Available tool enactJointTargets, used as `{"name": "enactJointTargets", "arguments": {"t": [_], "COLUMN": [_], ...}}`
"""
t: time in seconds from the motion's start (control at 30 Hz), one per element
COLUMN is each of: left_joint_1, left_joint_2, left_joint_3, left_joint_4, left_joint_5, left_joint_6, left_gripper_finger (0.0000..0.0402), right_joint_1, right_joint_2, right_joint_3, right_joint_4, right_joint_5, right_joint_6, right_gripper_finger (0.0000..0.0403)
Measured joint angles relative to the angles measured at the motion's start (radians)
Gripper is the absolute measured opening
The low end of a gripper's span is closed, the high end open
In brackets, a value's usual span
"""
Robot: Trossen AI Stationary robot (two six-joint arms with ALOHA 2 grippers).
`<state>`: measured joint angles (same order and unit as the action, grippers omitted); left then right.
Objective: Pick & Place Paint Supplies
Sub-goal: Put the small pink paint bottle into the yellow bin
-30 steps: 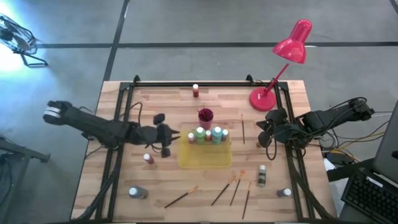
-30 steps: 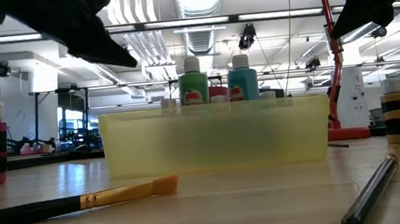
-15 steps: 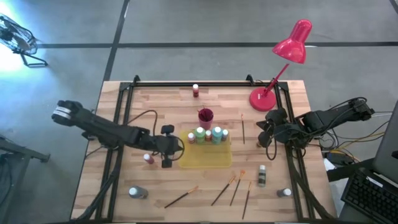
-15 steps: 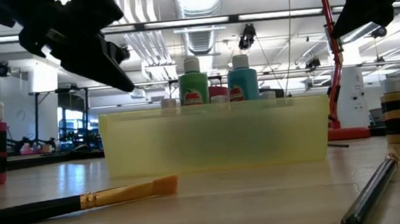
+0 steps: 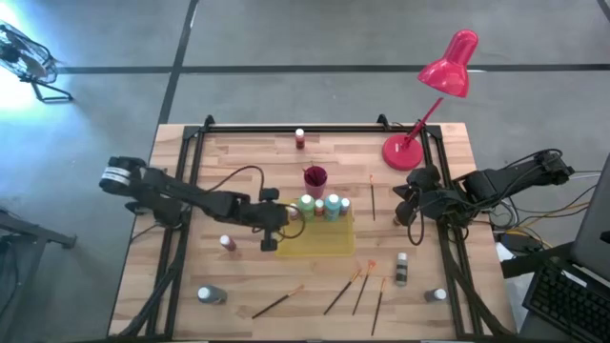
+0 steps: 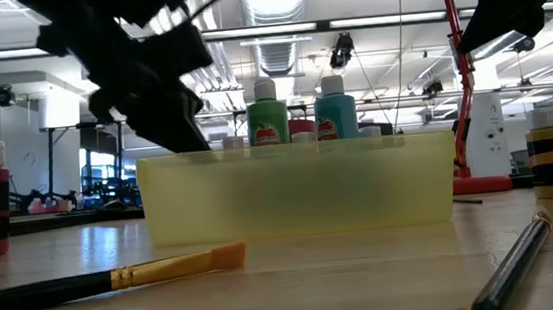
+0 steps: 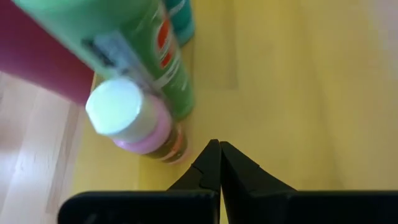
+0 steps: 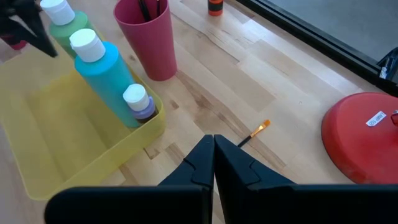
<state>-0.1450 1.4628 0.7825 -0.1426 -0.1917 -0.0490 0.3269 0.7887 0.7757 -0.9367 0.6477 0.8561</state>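
The yellow tray [image 5: 319, 238] holds several upright bottles along its far side, among them a green one [image 7: 158, 59], a light blue one [image 8: 109, 74] and a small pink white-capped one [image 7: 127, 121]. My left gripper [image 5: 284, 221] [image 7: 217, 152] is shut and hangs low over the tray's left end, its tips just beside the pink bottle; I see no touch. My right gripper [image 5: 410, 203] [image 8: 214, 146] is shut and waits above the table right of the tray. More bottles [image 5: 228, 244] [image 5: 401, 269] and several brushes [image 5: 276, 303] [image 5: 360, 289] lie on the table.
A magenta cup [image 5: 315, 177] with brushes stands just beyond the tray. A red lamp has its base [image 5: 402, 151] at the far right. One bottle [image 5: 299, 139] stands at the far edge, others [image 5: 211, 295] [image 5: 436, 295] near the front. A brush [image 8: 258, 129] lies right of the tray.
My left gripper has moved toward the table's right, from beside the tray to over its left end, and has come down toward the bottles there. The right arm has kept still.
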Motion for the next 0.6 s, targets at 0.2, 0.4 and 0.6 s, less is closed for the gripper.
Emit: {"name": "enactJointTargets", "arguments": {"t": [0.2, 0.4, 0.6], "left_joint_1": [0.041, 0.063, 0.074], "left_joint_2": [0.051, 0.056, 0.056], "left_joint_3": [0.009, 0.009, 0.009], "left_joint_4": [-0.008, 0.003, 0.017], "left_joint_5": [0.000, 0.000, 0.000], "left_joint_6": [-0.002, -0.005, -0.006], "left_gripper_finger": [0.0001, 0.0001, 0.0001], "right_joint_1": [0.000, 0.000, 0.000], "right_joint_2": [0.000, 0.000, 0.000], "right_joint_3": [0.000, 0.000, 0.000], "right_joint_4": [0.000, 0.000, 0.000], "right_joint_5": [0.000, 0.000, 0.000], "right_joint_6": [0.000, 0.000, 0.000], "right_gripper_finger": [0.0008, 0.0008, 0.0008]}}
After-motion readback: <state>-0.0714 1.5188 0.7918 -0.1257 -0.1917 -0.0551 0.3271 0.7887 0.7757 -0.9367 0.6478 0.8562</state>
